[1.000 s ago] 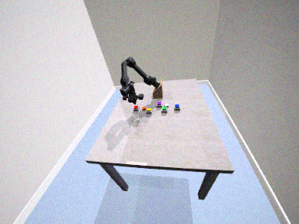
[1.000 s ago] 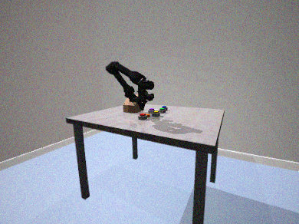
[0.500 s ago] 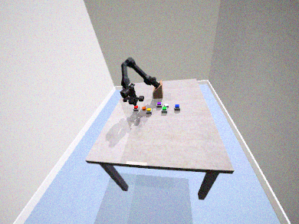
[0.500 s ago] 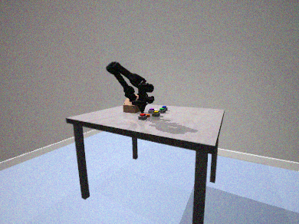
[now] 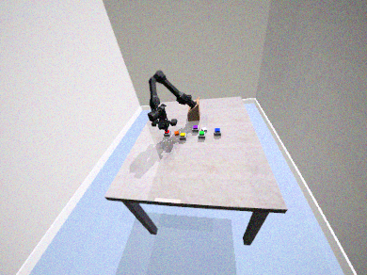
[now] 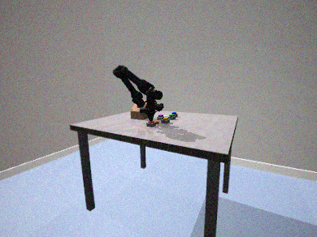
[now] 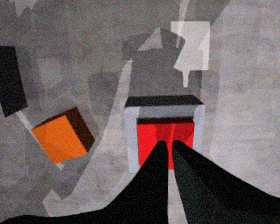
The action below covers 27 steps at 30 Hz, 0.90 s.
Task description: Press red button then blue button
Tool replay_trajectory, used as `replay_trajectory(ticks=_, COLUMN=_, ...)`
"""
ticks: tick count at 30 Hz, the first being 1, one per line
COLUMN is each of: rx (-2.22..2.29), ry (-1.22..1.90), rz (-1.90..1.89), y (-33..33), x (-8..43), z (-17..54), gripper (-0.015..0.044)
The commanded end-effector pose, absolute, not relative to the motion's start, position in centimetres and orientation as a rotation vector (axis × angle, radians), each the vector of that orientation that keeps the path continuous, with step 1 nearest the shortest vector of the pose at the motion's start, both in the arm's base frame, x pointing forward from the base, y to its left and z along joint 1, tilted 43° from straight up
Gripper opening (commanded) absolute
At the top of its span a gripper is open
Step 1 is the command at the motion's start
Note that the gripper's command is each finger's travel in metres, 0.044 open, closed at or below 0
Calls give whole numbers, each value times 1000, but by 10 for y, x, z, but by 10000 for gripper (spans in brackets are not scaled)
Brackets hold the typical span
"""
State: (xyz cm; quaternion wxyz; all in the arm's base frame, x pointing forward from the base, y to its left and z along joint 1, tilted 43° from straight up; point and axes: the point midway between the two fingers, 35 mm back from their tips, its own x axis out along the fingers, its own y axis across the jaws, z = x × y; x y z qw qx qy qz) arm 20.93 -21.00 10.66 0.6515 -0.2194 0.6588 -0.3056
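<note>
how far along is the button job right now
Nothing looks finished yet. In hand: the shut, empty hand points at the red button, fingertips over its cap; contact can't be confirmed. Left: completing that press, then the blue button at the row's far end.

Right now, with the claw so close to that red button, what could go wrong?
The shut gripper sits over the middle of the red button, but it might slip off before the button bottoms out. The orange block lies close beside it; drifting sideways could nudge it. The blue button is at the row's far end, past other buttons.
</note>
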Motion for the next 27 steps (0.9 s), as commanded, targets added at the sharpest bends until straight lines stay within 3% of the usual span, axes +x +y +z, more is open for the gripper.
replay_trajectory(ticks=1, rx=-498, ry=1499, rz=-686, y=-210, x=209, z=105, gripper=20)
replay_trajectory(ticks=11, rx=-498, ry=1496, rz=-693, y=-208, x=209, z=108, gripper=20)
replay_trajectory(ticks=27, rx=-493, ry=1500, rz=-680, y=-144, x=217, z=172, gripper=20)
